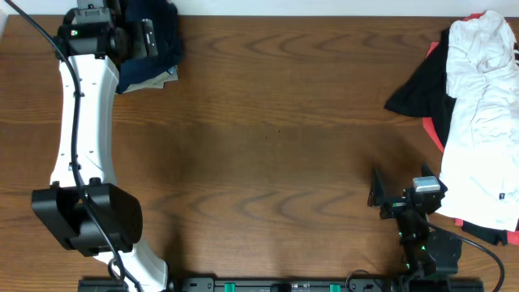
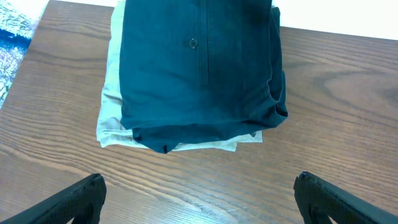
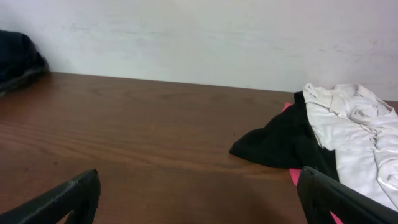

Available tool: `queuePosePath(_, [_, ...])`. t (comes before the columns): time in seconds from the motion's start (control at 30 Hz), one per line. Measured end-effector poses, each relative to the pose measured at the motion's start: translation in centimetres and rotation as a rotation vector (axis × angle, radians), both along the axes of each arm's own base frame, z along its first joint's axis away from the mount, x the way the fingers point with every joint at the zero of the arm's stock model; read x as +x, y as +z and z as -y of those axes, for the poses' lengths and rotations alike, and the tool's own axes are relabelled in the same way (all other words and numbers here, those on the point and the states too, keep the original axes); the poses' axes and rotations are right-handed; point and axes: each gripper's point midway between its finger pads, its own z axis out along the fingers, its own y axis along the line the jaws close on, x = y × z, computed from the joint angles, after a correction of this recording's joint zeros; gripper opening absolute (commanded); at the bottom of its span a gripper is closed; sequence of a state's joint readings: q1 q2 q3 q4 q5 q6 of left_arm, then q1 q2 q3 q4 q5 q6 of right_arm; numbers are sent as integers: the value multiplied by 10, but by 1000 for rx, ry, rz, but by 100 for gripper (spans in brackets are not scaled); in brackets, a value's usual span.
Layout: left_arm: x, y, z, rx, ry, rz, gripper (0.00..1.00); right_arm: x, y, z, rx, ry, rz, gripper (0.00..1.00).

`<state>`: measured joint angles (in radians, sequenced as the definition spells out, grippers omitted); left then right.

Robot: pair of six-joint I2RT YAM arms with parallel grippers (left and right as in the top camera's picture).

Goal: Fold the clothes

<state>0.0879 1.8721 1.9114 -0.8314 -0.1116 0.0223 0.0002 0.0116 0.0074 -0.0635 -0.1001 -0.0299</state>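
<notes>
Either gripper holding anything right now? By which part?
Nothing held: left gripper is open, short of the folded navy shorts; right gripper is open, apart from the clothes heap.

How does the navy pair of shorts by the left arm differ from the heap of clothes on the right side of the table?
The navy shorts are folded into a neat flat block; the heap is crumpled and loose. The shorts are one dark colour; the heap mixes white, black and red. The shorts sit on a folded tan garment; the heap lies straight on the table. Both lie free, with nothing gripping them.
</notes>
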Motion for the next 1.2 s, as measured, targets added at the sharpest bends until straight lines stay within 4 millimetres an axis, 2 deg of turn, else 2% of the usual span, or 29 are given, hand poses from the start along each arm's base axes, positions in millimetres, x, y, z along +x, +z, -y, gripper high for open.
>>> queuePosePath(0.57, [0, 0, 1, 0, -2, -2, 98, 0, 0, 0, 0, 0, 0, 99])
queuePosePath(0.67, [-6, 0, 3, -3, -4, -17, 98, 0, 0, 0, 0, 0, 0, 99])
queuePosePath(0.77, [-12, 11, 8, -10, 2, 40, 98, 0, 0, 0, 0, 0, 0, 99])
queuePosePath(0.83, [-16, 29, 11, -13, 5, 137, 98, 0, 0, 0, 0, 0, 0, 99])
queuePosePath(0.93, [-35, 57, 17, -22, -2, 305, 98, 0, 0, 0, 0, 0, 0, 99])
queuePosePath(1.03, [-63, 68, 20, -22, -7, 424, 98, 0, 0, 0, 0, -1, 0, 99])
queuePosePath(1.1, [-87, 61, 22, -23, -11, 484, 98, 0, 0, 0, 0, -1, 0, 99])
queuePosePath(1.2, [-119, 35, 25, -24, -14, 508, 98, 0, 0, 1, 0, -3, 0, 99])
